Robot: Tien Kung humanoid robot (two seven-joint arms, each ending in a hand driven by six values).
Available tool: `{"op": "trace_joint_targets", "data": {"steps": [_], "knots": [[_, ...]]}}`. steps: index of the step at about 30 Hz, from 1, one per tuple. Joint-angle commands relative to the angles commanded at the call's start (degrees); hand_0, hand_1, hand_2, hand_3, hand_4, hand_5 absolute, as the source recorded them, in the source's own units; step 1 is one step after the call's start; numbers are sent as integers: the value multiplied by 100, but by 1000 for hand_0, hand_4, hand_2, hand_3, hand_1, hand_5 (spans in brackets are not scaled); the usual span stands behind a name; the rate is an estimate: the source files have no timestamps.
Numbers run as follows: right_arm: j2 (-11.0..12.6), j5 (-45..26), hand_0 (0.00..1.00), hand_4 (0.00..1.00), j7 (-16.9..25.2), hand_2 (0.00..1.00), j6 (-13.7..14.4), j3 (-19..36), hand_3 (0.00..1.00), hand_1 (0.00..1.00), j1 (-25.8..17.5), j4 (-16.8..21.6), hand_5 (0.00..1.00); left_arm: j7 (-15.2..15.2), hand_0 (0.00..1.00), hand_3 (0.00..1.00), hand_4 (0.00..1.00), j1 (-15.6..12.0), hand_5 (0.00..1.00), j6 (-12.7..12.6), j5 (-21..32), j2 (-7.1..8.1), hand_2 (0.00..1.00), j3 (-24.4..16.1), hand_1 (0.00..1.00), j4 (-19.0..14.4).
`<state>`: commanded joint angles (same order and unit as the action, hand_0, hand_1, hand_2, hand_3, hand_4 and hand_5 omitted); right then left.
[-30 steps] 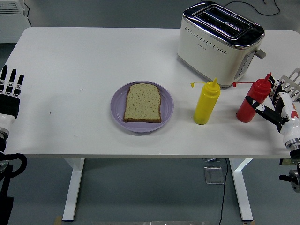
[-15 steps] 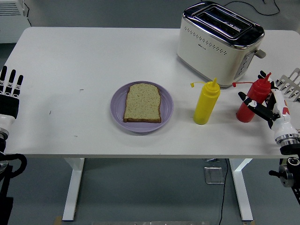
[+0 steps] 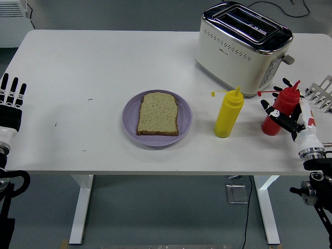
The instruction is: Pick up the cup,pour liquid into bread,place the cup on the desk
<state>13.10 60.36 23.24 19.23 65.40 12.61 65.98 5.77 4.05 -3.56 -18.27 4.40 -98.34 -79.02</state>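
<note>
No cup shows. A red squeeze bottle [image 3: 271, 126] stands at the table's right, with a yellow squeeze bottle [image 3: 228, 115] to its left. A slice of bread [image 3: 158, 114] lies on a purple plate [image 3: 129, 118] at mid-table. My right hand [image 3: 285, 115] is right against the red bottle's right side. Its fingers are spread around the bottle's upper part but not closed on it. The bottle stands upright on the table. My left hand [image 3: 11, 99] rests at the left edge, its fingers straight and holding nothing.
A cream and chrome toaster [image 3: 241, 46] stands at the back right, just behind the two bottles. A metal rack [image 3: 322, 92] pokes in at the right edge. A black cable runs along the far edge.
My right hand has moved left and forward to the red bottle, and its fingers now reach around it. The bottle, the bread and the left hand have not moved.
</note>
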Motion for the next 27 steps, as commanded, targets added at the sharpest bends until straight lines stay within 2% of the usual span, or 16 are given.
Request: {"op": "trace_joint_targets", "data": {"steps": [5, 6, 11, 12, 18, 19, 24, 25, 27], "knots": [[-27, -158, 592, 773, 69, 597, 115, -122, 742, 608, 57, -55, 140, -1, 795, 726, 518, -10, 998, 0, -3, -1, 818, 8, 790, 4], [-32, -184, 494, 737, 78, 519, 131, -136, 627, 528, 67, -65, 122, -1, 794, 726, 517, -12, 998, 0, -3, -1, 818, 11, 790, 5], [-38, -409, 494, 737, 150, 519, 212, -200, 627, 528, 105, -94, 122, 0, 794, 726, 517, -19, 998, 0, -1, -1, 818, 24, 790, 6], [-36, -502, 361, 677, 195, 441, 231, -207, 487, 389, 108, -91, 83, 5, 796, 726, 518, -22, 998, 0, 3, -1, 818, 24, 790, 6], [-41, -786, 361, 677, 312, 441, 298, -195, 487, 389, 124, -80, 83, 13, 795, 726, 518, -22, 998, 2, 14, 6, 818, 22, 790, 7], [-43, -817, 289, 654, 313, 404, 299, -192, 442, 321, 127, -79, 64, 14, 795, 726, 518, -20, 998, 1, 16, 7, 818, 22, 790, 7], [-45, -832, 289, 654, 235, 404, 231, -189, 442, 321, 138, -91, 64, 26, 795, 726, 518, -6, 998, 3, 31, 8, 818, 3, 790, 10], [-46, -824, 201, 636, 223, 351, 234, -190, 394, 240, 141, -96, 42, 28, 795, 726, 519, -4, 998, 3, 32, 8, 818, -5, 790, 11], [-51, -821, 201, 636, 228, 351, 249, -191, 394, 240, 143, -101, 42, 29, 795, 726, 519, -3, 998, 4, 32, 8, 818, -14, 790, 11]]}}
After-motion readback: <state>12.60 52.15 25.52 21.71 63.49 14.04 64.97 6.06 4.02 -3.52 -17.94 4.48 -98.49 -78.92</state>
